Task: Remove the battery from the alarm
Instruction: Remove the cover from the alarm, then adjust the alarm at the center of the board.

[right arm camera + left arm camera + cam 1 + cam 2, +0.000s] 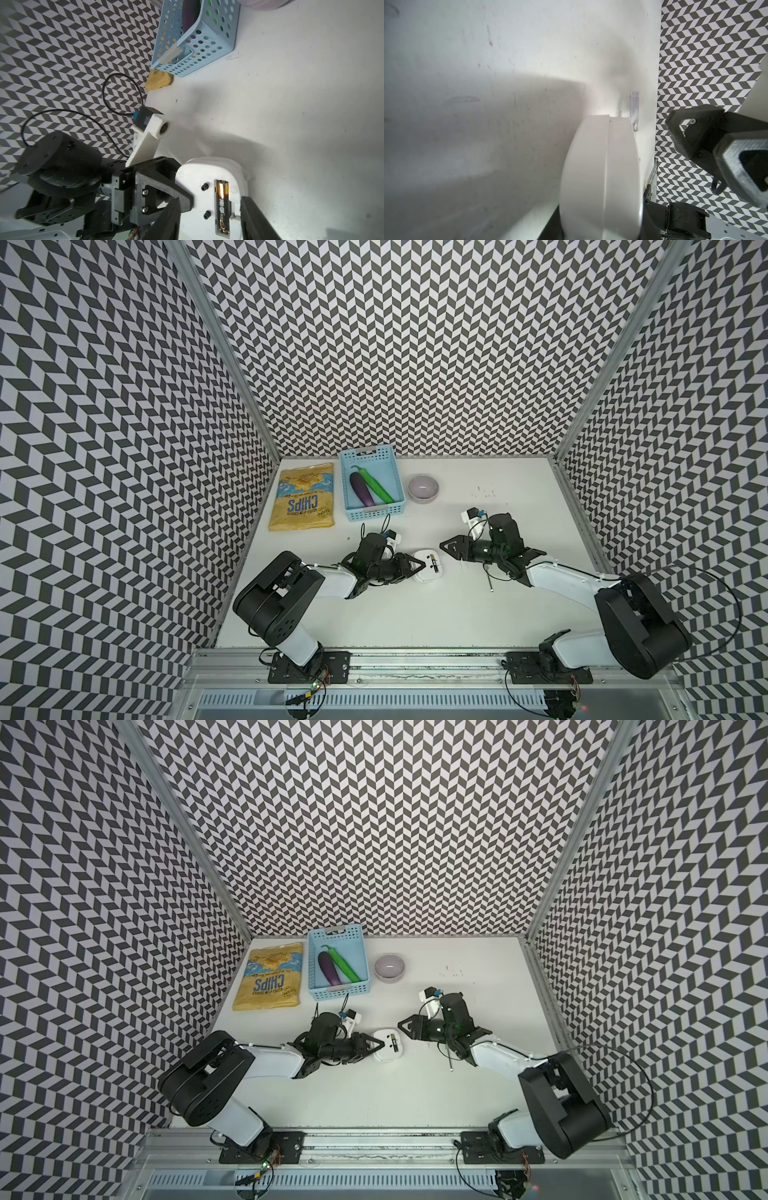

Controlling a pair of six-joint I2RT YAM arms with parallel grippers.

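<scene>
Lying back-up near the middle of the table [374, 614], the alarm [429, 571] is pinched at one edge by the left gripper [419, 566], whose upper finger rests on the white back. The battery [223, 207] sits in its open slot, gold end showing. The right gripper [445, 548] hovers just beside the alarm with its jaws spread and nothing between them; in its wrist view they frame the battery. The screwdriver [489, 578] lies loose on the table under the right arm.

The extraction looks about to begin, and several things could spoil it. The slot is narrow and the right fingers are broad, so they may scrape the plastic rim or slide off the battery's round side. The left finger and two black knobs [204, 186] crowd one side of the slot, which risks a collision. Because the alarm is held by one edge only, an upward pull could twist it out of that clamp. A battery that springs free may roll away.
</scene>
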